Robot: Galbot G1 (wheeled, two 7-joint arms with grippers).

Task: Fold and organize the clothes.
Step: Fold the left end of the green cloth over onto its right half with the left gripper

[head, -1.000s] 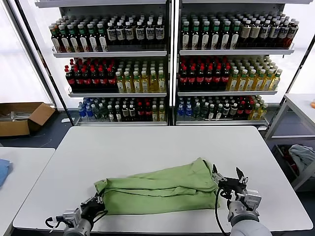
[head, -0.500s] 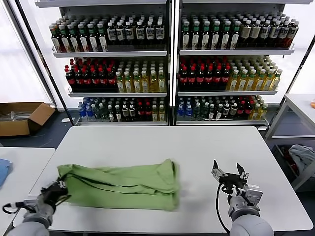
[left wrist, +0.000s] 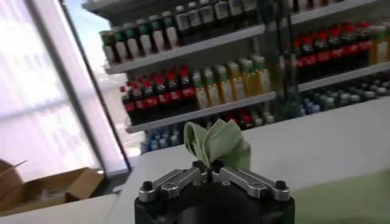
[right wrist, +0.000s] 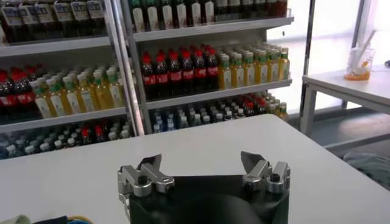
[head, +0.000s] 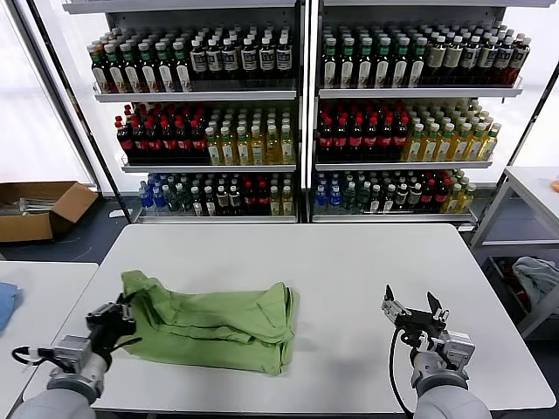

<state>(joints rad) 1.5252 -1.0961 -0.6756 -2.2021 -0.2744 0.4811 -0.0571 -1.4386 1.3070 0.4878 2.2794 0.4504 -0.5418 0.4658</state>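
So the left gripper (head: 120, 316) is clamped tight on a bunched corner of the green shirt (head: 218, 319), over at the left end of the white table (head: 349, 271). In the left wrist view you can see a little tuft of green cloth (left wrist: 217, 143) poking up right out from between the closed fingertips, so it's definitely pinching fabric.

The rest of the shirt trails away from that gripper toward the middle of the table, lying in a loose, rumpled, roughly folded heap with the plain green side showing. The far end of it is doubled over on itself and stops well short of the other arm.

The right gripper (head: 414, 310) is just hanging out over the bare tabletop on the right side, well apart from the shirt, fingers spread wide with nothing between them. The right wrist view shows the same: both fingertips (right wrist: 149, 163) apart, only white table beyond.

Behind the table: shelves of bottled drinks (head: 262, 131). Past the left gripper, on the floor, there's an open cardboard box (head: 39, 209).
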